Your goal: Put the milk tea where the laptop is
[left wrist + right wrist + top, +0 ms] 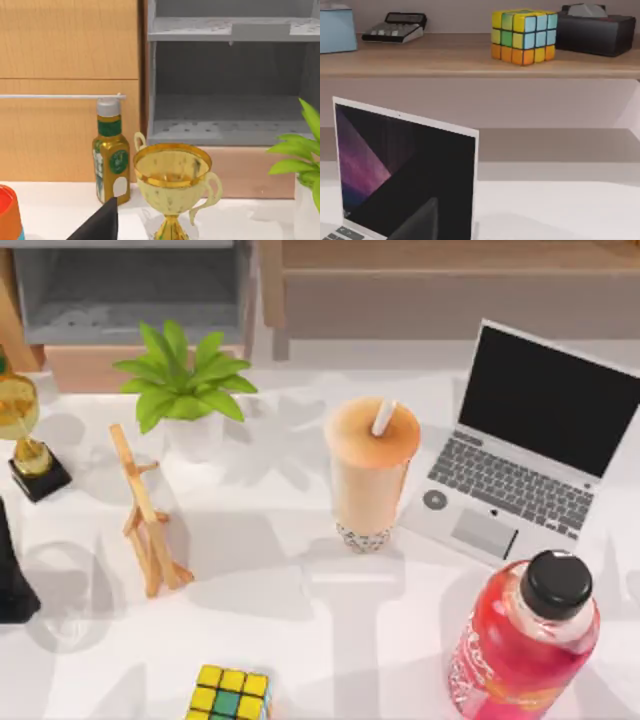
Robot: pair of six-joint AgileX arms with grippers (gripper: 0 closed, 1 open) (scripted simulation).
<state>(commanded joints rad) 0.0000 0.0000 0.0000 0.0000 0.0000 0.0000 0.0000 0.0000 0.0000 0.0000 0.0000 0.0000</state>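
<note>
The milk tea (370, 472) stands upright near the middle of the table, a clear cup of peach-beige drink with dark pearls at the bottom and a white straw. Just to its right the open silver-grey laptop (520, 445) sits at the table's right side, its black screen (405, 170) facing the right wrist view. A dark part of my left arm (12, 570) shows at the table's left edge, far from the cup. A dark part of my left gripper (100, 222) shows before the trophy, and a dark part of my right gripper (417, 222) before the laptop screen.
A pink-red bottle (525, 640) with a black cap stands front right. A potted plant (185, 390), wooden stand (148, 515), gold trophy (25, 435) and Rubik's cube (230, 695) occupy the left and front. An olive-gold bottle (111, 152) stands behind the trophy.
</note>
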